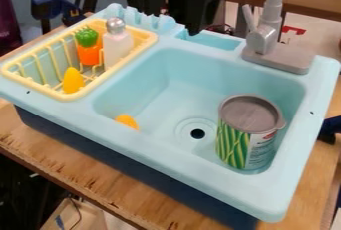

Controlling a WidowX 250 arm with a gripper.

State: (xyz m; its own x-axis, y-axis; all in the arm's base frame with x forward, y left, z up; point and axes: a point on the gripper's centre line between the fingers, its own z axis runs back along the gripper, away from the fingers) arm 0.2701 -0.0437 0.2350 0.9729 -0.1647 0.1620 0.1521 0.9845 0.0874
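Right, the gripper: the black gripper [194, 28] is hanging at the sink's back rim, over by the recess [216, 41] and left of the grey faucet [266, 34] in view.
Jaws: they're sitting released, wide open.
Can from jaws: the lidded can [248, 134] is standing inside the sink [180, 158], forward of the jaws and off to the view's right, lower down, well apart.
Can's long axis: it's running roughly upright, grey lid on top, with the drain [198, 134] just beside its base.
Yellow-orange piece: this one [126, 121] is lying forward and to the view's left, tucked by the near wall, partly hidden, so its long axis I can't call.
Rack side: the white bottle [117, 49] is standing leftward of the jaws in the yellow rack [67, 95], beside the carrot [88, 54].
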